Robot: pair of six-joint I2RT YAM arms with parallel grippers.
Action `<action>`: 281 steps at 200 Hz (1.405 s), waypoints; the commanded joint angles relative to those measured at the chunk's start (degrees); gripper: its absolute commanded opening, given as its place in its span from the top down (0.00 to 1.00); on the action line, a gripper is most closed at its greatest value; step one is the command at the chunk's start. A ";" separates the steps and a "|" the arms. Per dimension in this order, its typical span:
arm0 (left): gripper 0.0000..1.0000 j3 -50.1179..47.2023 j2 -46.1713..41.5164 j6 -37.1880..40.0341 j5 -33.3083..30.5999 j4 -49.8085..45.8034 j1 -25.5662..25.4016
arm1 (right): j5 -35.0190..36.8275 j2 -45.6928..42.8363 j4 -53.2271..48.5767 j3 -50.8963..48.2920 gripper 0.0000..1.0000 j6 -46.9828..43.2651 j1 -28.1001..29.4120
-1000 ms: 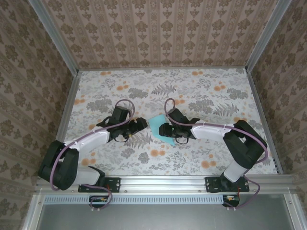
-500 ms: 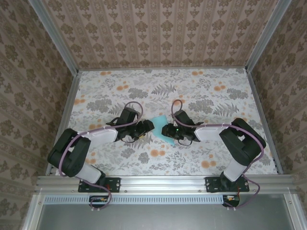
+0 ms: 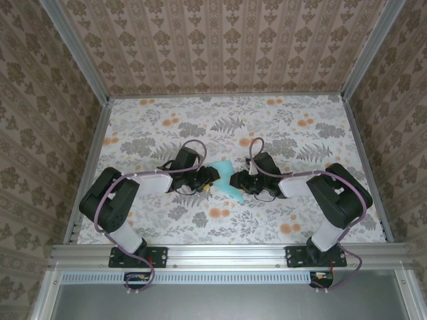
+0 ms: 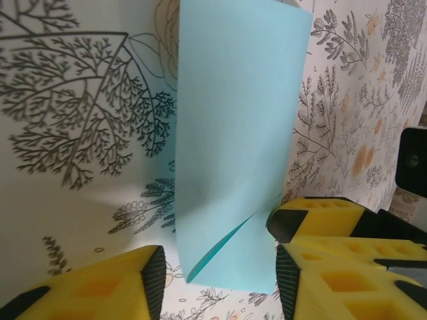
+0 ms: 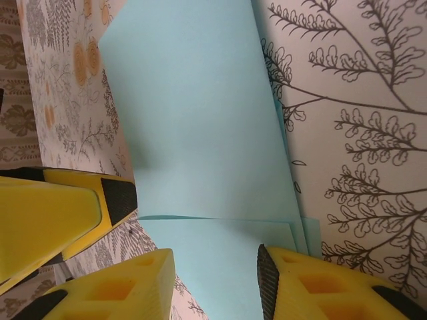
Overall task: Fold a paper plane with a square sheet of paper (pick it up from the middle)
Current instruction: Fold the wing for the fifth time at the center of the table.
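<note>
Midway along the near half of the floral-patterned counter (image 3: 287, 127), the square sheet of paper (image 3: 224, 175) sits between two robot arms that reach in from either side. It is plain light turquoise, without print. It is no longer spread out: seen from above, it lies folded, with one corner pointing towards the near side.

From the left wrist, the sheet (image 4: 233, 133) is folded into a strip. One loose edge crosses another near its lower end and shows a darker turquoise sliver there. The left gripper (image 4: 217, 267) straddles that lower end with its jaws apart. A strip of counter shows between one yellow finger (image 4: 100, 290) and the paper's edge, while the other pad sits right at the opposite edge.

From the right wrist, the paper (image 5: 193, 120) shows face-on, a second layer lying across its lower part along a straight horizontal edge. The right gripper (image 5: 217, 263) has its jaws partly spread, with paper covering most of the gap between them. Whether the pads pinch the sheet cannot be told. In the overhead view the two grippers nearly meet at the paper.
</note>
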 commanded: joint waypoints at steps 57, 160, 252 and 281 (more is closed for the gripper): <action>0.58 1.95 2.90 -1.60 3.21 3.74 -0.64 | -1.93 1.20 -1.64 -2.02 0.60 -1.02 -2.58; 1.00 3.34 2.03 -0.76 3.87 2.19 -1.08 | 12.68 -10.15 -10.18 0.33 0.42 -24.68 2.90; 1.00 5.03 1.71 -0.67 3.69 -1.44 -1.08 | 33.13 -10.96 1.47 -4.60 0.44 -47.68 17.33; 1.00 5.19 1.81 -0.88 3.93 -1.17 -1.08 | 39.53 -6.73 4.19 -3.52 0.46 -52.11 20.61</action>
